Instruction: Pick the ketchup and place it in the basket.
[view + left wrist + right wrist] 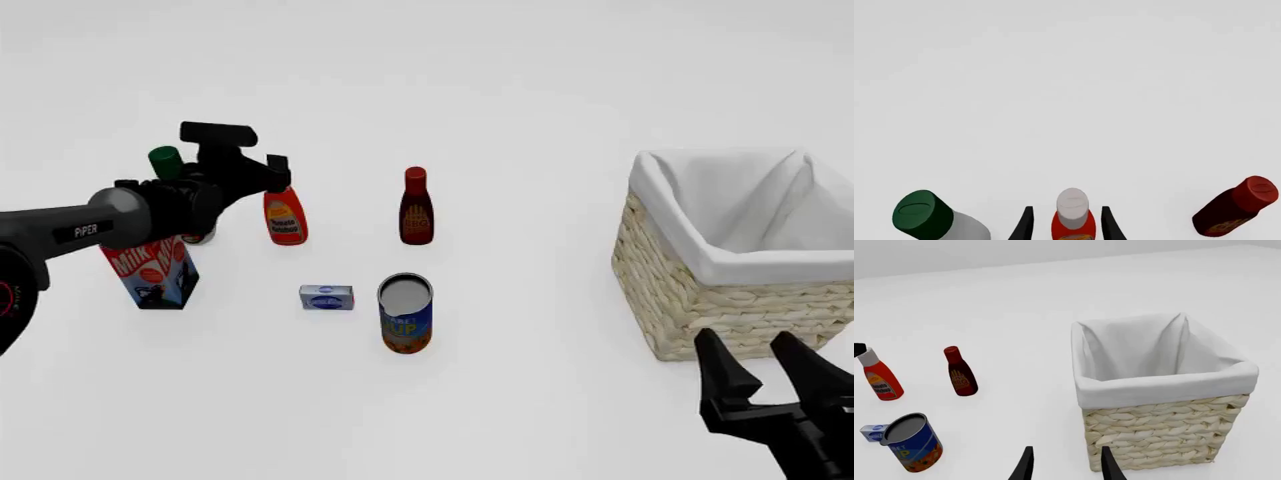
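The left gripper (276, 172) straddles the ketchup (284, 217) cap on the table's far left — jaws spread, not closed — lined up to grasp. The basket (721, 290) waits right; the right gripper (767, 362) idles open, empty.

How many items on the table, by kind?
Bottles: 3 (ketchup, dark red bottle, green-capped white bottle)
Cans: 1 (blue can)
Cartons: 1 (milk carton)
Small boxes: 1 (small blue-white box)
Baskets: 1 (basket)
Total: 7
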